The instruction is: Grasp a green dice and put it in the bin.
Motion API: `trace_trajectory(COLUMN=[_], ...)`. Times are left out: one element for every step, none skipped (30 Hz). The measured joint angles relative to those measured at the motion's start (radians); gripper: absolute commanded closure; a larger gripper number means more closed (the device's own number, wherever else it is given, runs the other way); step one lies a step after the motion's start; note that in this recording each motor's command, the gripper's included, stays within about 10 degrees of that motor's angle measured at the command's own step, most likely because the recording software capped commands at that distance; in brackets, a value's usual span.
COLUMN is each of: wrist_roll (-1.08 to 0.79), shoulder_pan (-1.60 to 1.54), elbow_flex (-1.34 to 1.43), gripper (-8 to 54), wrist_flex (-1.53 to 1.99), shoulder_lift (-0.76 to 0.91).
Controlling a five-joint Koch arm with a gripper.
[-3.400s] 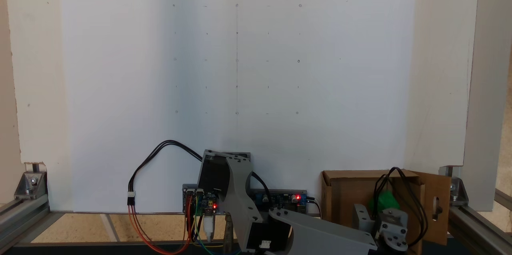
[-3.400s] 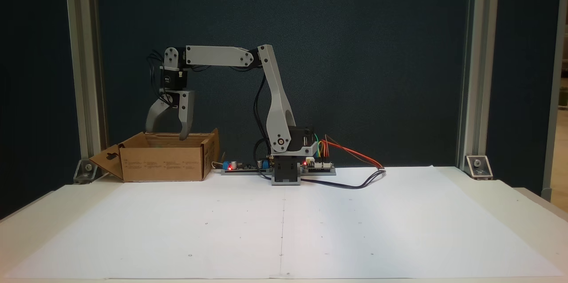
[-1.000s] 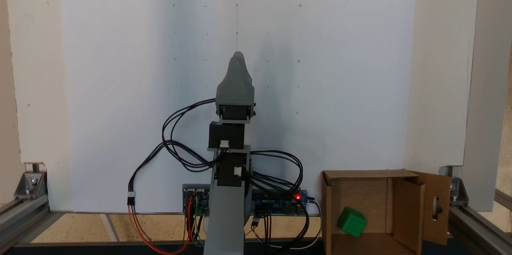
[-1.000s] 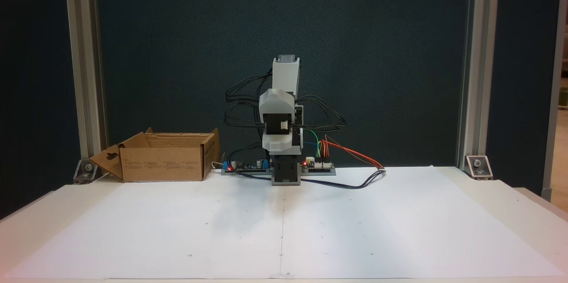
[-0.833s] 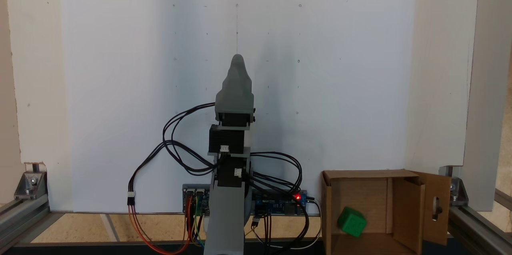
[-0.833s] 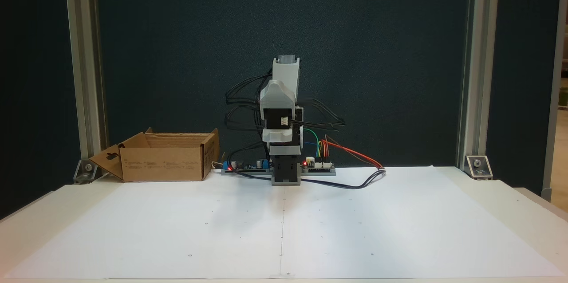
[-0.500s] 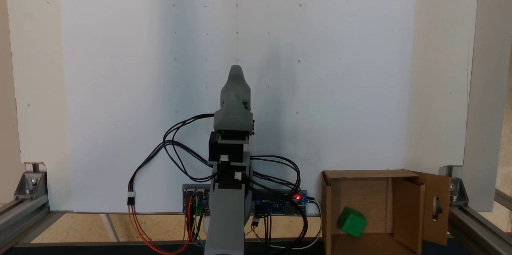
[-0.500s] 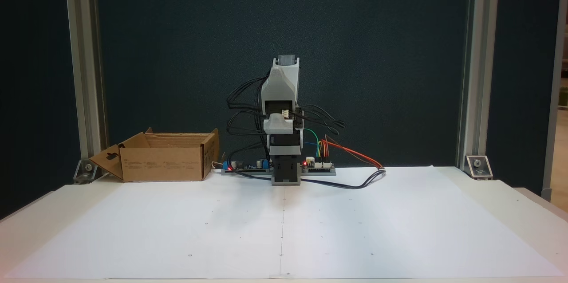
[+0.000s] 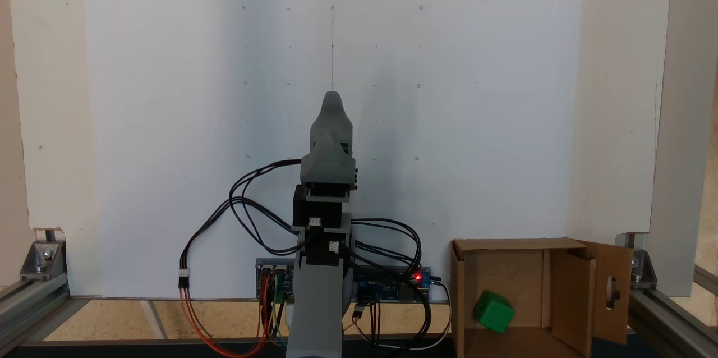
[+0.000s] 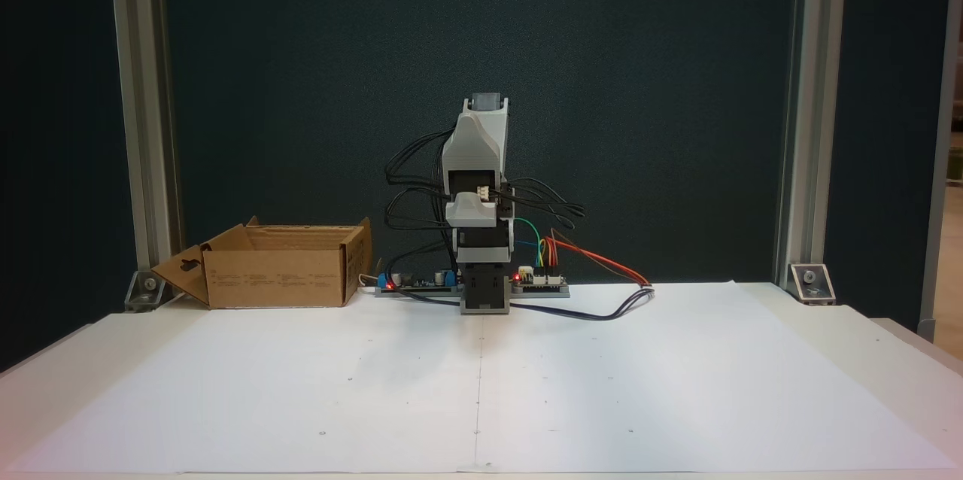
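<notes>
The green dice [image 9: 493, 311] lies tilted on the floor of the bin [image 9: 507, 246], a brown cardboard box with open flaps, one of them with a slot cutout. In the other fixed view the bin [image 10: 274, 277] stands at the left and its walls hide the inside. My gripper [image 9: 332, 97] is far from the bin, over the middle of the white sheet, pointing away from the base. Its jaws lie one over the other, so a single grey tip shows and nothing is seen between them. The folded arm [image 10: 478, 156] stands over its base.
Circuit boards [image 9: 392, 282] with a lit red LED and loose cables [image 9: 193, 268] sit beside the arm's base. Aluminium frame posts [image 10: 143, 111] stand at the table's corners. A white paper sheet [image 10: 481, 390] with small marks covers the table.
Since 3.4 s ago the arm has swung from above the bin to the table's middle, leaving the dice in the bin. Over the last second the gripper drew back toward the base, then stopped.
</notes>
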Motion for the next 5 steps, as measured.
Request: trace_trajectory(wrist_roll=[0.000,0.000,0.000,0.000,0.000], shoulder_pan=[0.000,0.000,0.000,0.000,0.000], elbow_flex=[0.000,0.000,0.002,0.002,0.000], gripper=[1.0,1.0,1.0,1.0,1.0], wrist_flex=[0.000,0.000,0.000,0.000,0.000], shoulder_lift=[0.000,0.000,0.000,0.000,0.000])
